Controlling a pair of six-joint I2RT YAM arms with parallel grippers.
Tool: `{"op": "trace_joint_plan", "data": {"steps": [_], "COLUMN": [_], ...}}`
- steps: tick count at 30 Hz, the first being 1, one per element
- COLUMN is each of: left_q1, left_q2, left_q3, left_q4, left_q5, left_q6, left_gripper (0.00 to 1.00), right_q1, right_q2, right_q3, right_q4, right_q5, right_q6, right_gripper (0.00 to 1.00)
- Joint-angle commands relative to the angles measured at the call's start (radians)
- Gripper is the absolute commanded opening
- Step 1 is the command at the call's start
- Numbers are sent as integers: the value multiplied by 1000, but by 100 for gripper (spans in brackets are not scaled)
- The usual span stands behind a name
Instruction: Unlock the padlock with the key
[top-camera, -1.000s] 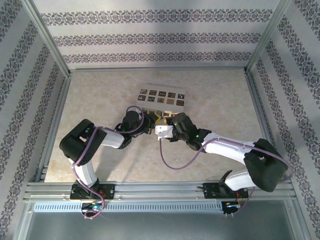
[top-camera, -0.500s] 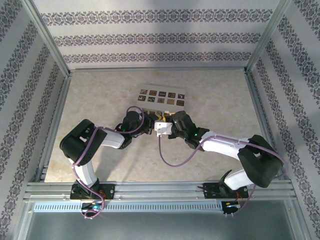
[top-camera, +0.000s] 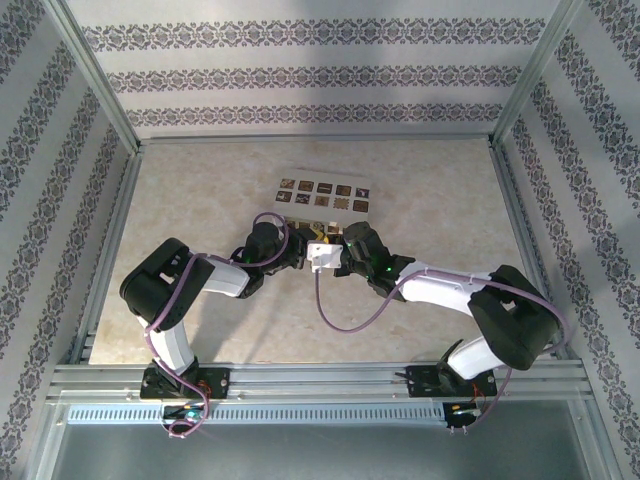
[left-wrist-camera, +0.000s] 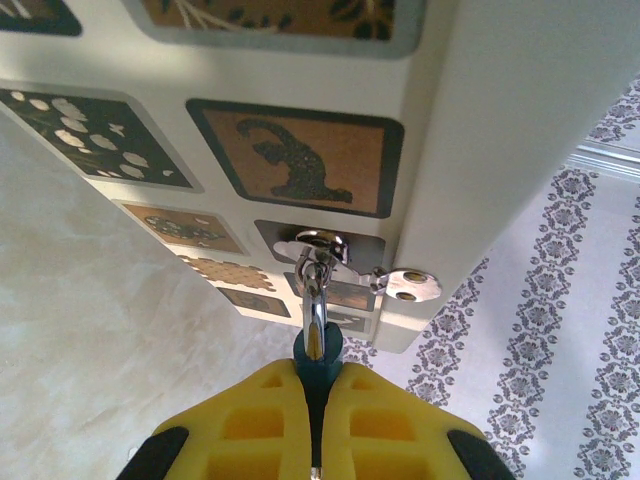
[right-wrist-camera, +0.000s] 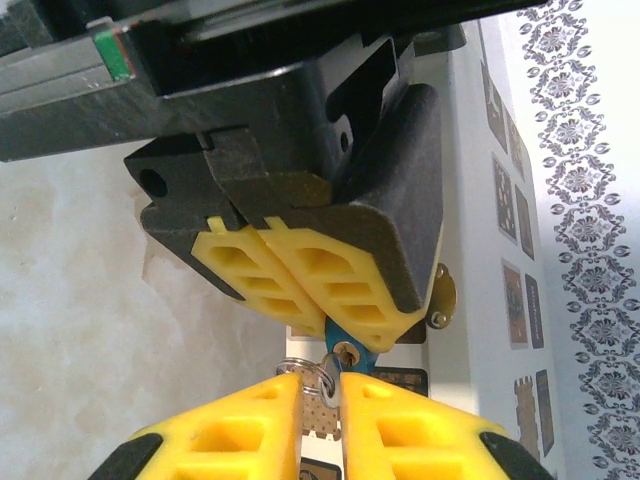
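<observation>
My left gripper (top-camera: 303, 250) (left-wrist-camera: 320, 372) is shut on the blue padlock (left-wrist-camera: 322, 350) (right-wrist-camera: 362, 345) at the middle of the table. The padlock's brass keyhole end faces my right gripper (top-camera: 335, 256) (right-wrist-camera: 322, 382). The silver key (right-wrist-camera: 330, 381) (left-wrist-camera: 315, 300) and its ring sit right at that end, and the yellow right fingers (right-wrist-camera: 400, 420) are pinched on them with only a narrow gap left. I cannot tell whether the blade is in the slot. A second small silver tab (left-wrist-camera: 410, 285) hangs off the ring. In the top view the arms hide the padlock and key.
A white box with small pictures (top-camera: 322, 193) (left-wrist-camera: 300, 160) (right-wrist-camera: 510, 300) stands just beyond the two grippers. The purple cables (top-camera: 335, 320) loop over the near half of the table. Metal rails and patterned walls (top-camera: 320, 75) close the table in on three sides.
My right gripper has slid left up to the left gripper and its fingers have narrowed around the key. The left arm and the padlock have stayed still.
</observation>
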Motion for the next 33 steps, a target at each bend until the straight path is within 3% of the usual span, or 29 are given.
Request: {"op": "trace_joint_plan", "data": {"steps": [1,8,18,33], "left_q1": [-16,-16,-21,-24], "left_q2": [4,5,-4,-2], "left_q3": [21,18,21,7], "left_q4": [123,127,127,136], "left_q5": [-13,-19,-14,-22], "left_q6": [-14,-19,-24,-30], "left_gripper": [0,0,0,0], "right_q1": [-4,-5,-4,26], "right_q2": [15,28,61,75], "right_q3": [15,6,-17,-5], "right_q4": [36,55,156,232], "right_q5": [18,33,110,85], "right_q6": [13,14,0,333], "right_gripper": [16,7,0,0]}}
